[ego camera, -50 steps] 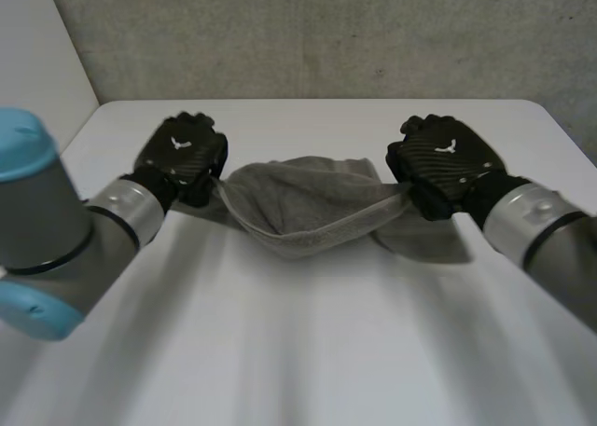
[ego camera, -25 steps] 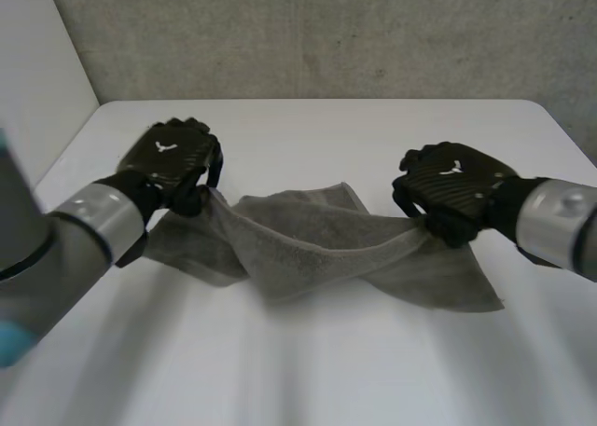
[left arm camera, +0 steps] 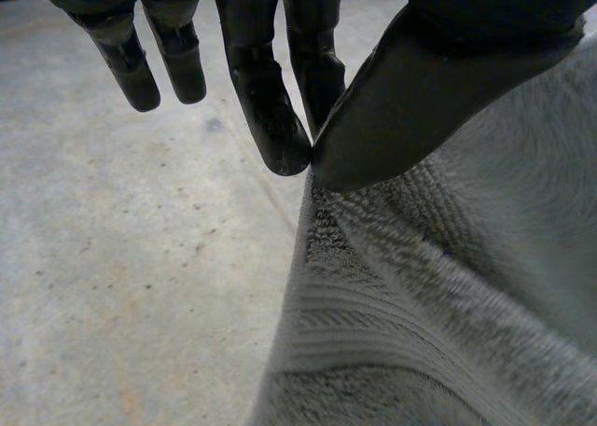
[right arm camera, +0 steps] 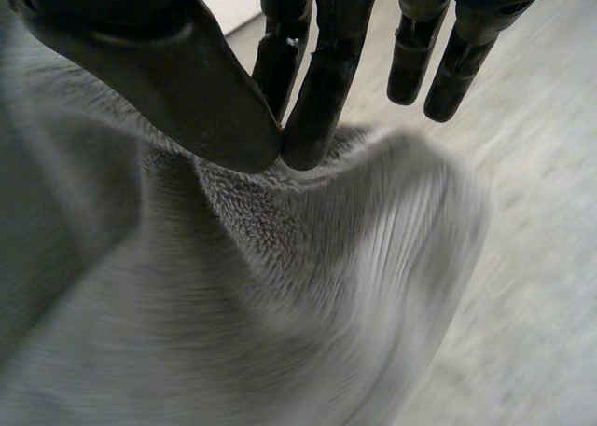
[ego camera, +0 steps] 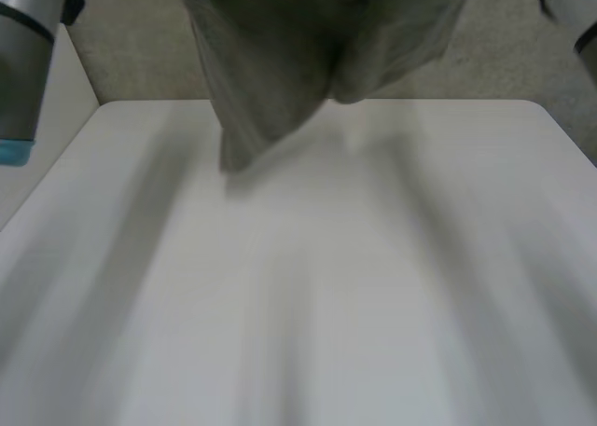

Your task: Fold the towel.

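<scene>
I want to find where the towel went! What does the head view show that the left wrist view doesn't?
Head view alone: the white table seen from above, the grey left arm with its blue cap, and the grey towel dangling over the table's far part. Left wrist view alone: the left hand up close, pinching the towel's edge between its thumb and a straight finger, with speckled wall behind. Both: the same towel, hanging down.

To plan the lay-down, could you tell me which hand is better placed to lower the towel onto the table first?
Probably left: the left hand and right hand both pinch the towel, but it hangs lowest toward the table on the left side.
</scene>
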Controlling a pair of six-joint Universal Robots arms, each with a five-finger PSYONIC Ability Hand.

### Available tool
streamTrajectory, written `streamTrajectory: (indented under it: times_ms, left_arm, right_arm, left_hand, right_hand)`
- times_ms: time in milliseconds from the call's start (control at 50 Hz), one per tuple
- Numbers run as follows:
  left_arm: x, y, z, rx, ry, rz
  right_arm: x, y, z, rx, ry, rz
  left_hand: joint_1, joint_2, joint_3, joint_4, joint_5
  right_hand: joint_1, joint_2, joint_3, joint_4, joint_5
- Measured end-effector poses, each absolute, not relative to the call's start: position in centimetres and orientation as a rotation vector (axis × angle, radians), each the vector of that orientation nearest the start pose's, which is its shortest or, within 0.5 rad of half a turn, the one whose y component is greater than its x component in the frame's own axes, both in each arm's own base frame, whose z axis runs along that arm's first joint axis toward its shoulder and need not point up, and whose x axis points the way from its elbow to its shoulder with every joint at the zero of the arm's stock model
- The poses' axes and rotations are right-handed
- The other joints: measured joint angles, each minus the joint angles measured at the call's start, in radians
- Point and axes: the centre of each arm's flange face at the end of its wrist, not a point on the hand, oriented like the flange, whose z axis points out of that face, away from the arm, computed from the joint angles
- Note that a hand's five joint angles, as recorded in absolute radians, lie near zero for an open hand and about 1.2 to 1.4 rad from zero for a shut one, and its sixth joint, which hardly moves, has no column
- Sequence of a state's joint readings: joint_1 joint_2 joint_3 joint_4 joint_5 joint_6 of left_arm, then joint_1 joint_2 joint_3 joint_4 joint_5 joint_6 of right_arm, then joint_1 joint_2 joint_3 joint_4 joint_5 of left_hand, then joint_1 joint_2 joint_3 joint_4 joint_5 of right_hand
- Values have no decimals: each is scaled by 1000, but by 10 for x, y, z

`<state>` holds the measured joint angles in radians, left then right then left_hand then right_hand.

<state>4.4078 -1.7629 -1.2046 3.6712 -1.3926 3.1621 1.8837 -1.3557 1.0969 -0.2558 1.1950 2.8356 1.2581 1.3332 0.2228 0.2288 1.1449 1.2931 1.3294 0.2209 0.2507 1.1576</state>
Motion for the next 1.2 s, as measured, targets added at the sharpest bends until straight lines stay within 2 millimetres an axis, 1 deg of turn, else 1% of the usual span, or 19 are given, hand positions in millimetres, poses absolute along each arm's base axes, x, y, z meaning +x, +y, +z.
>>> streamTrajectory:
  times_ms: [60, 80, 160, 180, 220, 300, 320, 360, 380, 420, 520, 600, 700, 800, 900, 1000, 1060, 1120, 1200]
  left_arm:
    - [-244, -326, 404, 511, 1481, -3085]
    - [-243, -327, 399, 514, 1501, -3072]
    - [-232, -336, 350, 568, 1717, -2928]
    - [-232, -336, 343, 581, 1747, -2908]
    - [-231, -334, 313, 646, 1872, -2824]
    - [-234, -321, 254, 781, 2090, -2641]
    - [-234, -319, 247, 800, 2117, -2614]
    - [-236, -308, 213, 881, 2223, -2487]
    - [-236, -305, 206, 899, 2243, -2457]
    - [-237, -292, 179, 975, 2316, -2336]
    - [-240, -264, 144, 1130, 2417, -2107]
    - [-239, -248, 138, 1202, 2465, -1987]
    - [-233, -230, 152, 1231, 2495, -1908]
    - [-222, -226, 179, 1175, 2444, -1962]
    - [-209, -226, 216, 1084, 2315, -2093]
    - [-202, -225, 237, 1034, 2239, -2166]
    - [-201, -225, 238, 1023, 2242, -2174]
    - [-203, -226, 232, 1021, 2281, -2157]
    - [-208, -232, 210, 1042, 2374, -2091]
  right_arm:
    - [271, -304, 381, -993, 1402, -2427]
    - [271, -304, 375, -1012, 1427, -2413]
    - [268, -297, 326, -1178, 1621, -2289]
    - [267, -296, 321, -1193, 1638, -2275]
    - [264, -291, 297, -1249, 1709, -2207]
    - [260, -281, 255, -1308, 1816, -2079]
    - [259, -280, 249, -1312, 1829, -2062]
    - [258, -275, 225, -1323, 1884, -1990]
    - [257, -273, 219, -1325, 1896, -1974]
    - [255, -269, 199, -1330, 1945, -1909]
    - [250, -261, 178, -1334, 2021, -1821]
    - [243, -256, 179, -1333, 2067, -1777]
    - [229, -244, 190, -1332, 2127, -1699]
    - [221, -230, 205, -1355, 2133, -1641]
    - [216, -211, 224, -1397, 2108, -1601]
    - [215, -203, 234, -1413, 2084, -1604]
    - [216, -205, 234, -1419, 2069, -1619]
    - [221, -214, 227, -1426, 2050, -1642]
    - [229, -230, 211, -1420, 2050, -1660]
  left_hand:
    - [0, 1, 0, 0, 5]
    - [0, 3, 0, 0, 5]
    - [0, 10, 0, 0, 5]
    - [0, 10, 0, 0, 5]
    - [0, 10, 0, 0, 12]
    - [0, 14, 0, 0, 23]
    - [0, 14, 0, 0, 23]
    - [1, 15, 0, 0, 26]
    - [4, 15, 0, 0, 26]
    - [5, 15, 0, 0, 27]
    - [5, 15, 0, 0, 27]
    - [5, 15, 0, 0, 27]
    - [5, 15, 0, 0, 27]
    - [5, 15, 0, 0, 27]
    - [5, 15, 0, 0, 27]
    - [5, 15, 0, 0, 27]
    - [5, 15, 0, 0, 27]
    - [5, 15, 0, 0, 27]
    - [5, 15, 0, 0, 30]
  right_hand:
    - [0, 0, 0, 0, 0]
    - [0, 0, 0, 0, 0]
    - [0, 10, 0, 0, 12]
    - [0, 10, 0, 0, 14]
    - [0, 10, 0, 0, 17]
    - [0, 10, 0, 0, 24]
    - [0, 10, 0, 0, 24]
    - [0, 10, 0, 0, 25]
    - [0, 10, 0, 0, 25]
    - [0, 10, 0, 0, 25]
    - [0, 10, 0, 0, 25]
    - [0, 10, 0, 0, 25]
    - [0, 10, 0, 0, 25]
    - [0, 10, 0, 0, 25]
    - [0, 10, 0, 0, 25]
    - [0, 10, 0, 0, 25]
    - [0, 10, 0, 0, 25]
    - [0, 10, 0, 0, 25]
    - [0, 10, 0, 0, 26]
